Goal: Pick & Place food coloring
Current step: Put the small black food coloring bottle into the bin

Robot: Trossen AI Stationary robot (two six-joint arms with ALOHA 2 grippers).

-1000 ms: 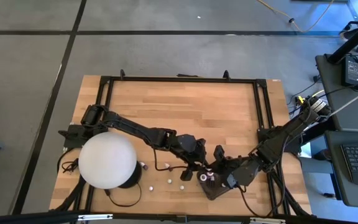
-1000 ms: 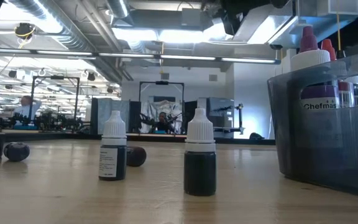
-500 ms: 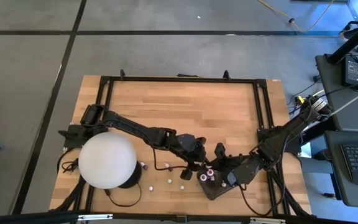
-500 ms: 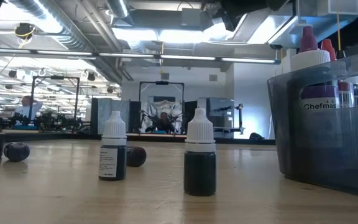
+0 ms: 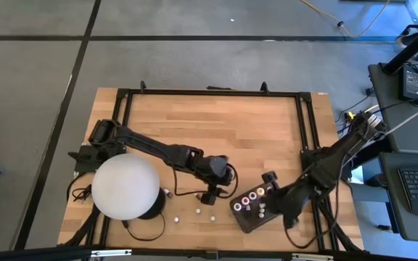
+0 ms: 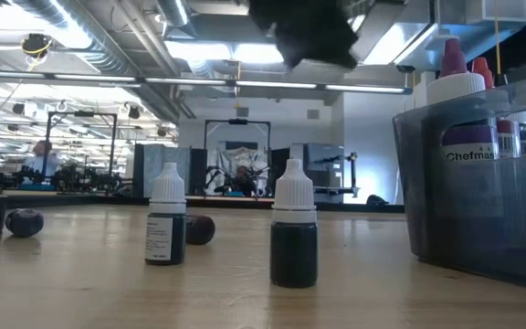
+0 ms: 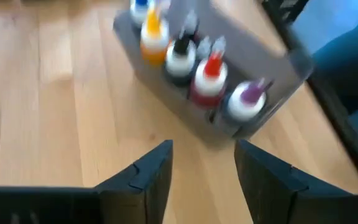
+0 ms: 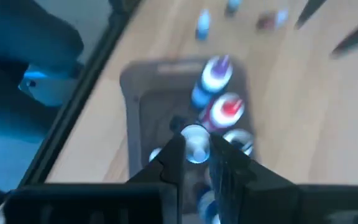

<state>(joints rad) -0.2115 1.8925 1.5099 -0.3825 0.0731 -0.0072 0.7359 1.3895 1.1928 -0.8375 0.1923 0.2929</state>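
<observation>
Food coloring point(image 5: 252, 199): partly in the tray, partly loose on the wood.

Wooden table point(image 5: 223, 123) with a black frame, mostly bare at the far side. Big white dome point(image 5: 125, 186) at the near left corner.

Left arm stretched from the far left toward the near middle. Left gripper point(image 7: 202, 149) just left of the tray, fingers point(image 7: 148, 171) spread with a clear gap, nothing between them. Right arm reaching in from the right edge. Right gripper point(image 8: 196, 140) by the tray's far right corner, fingers point(image 8: 173, 155) drawn together, gripping a small white-capped bottle.

Dark grey tray point(image 5: 247, 226) at the near edge, right of centre, set at a slant. Inside it, bottles standing upright, with purple, red, orange and white tops showing.

Smaller still, a few loose bottles point(image 5: 198, 212) on bare wood between dome and tray, near the front edge. Two of them point(image 6: 294, 236) seen upright in the low view, white-capped with dark bodies, standing apart.
</observation>
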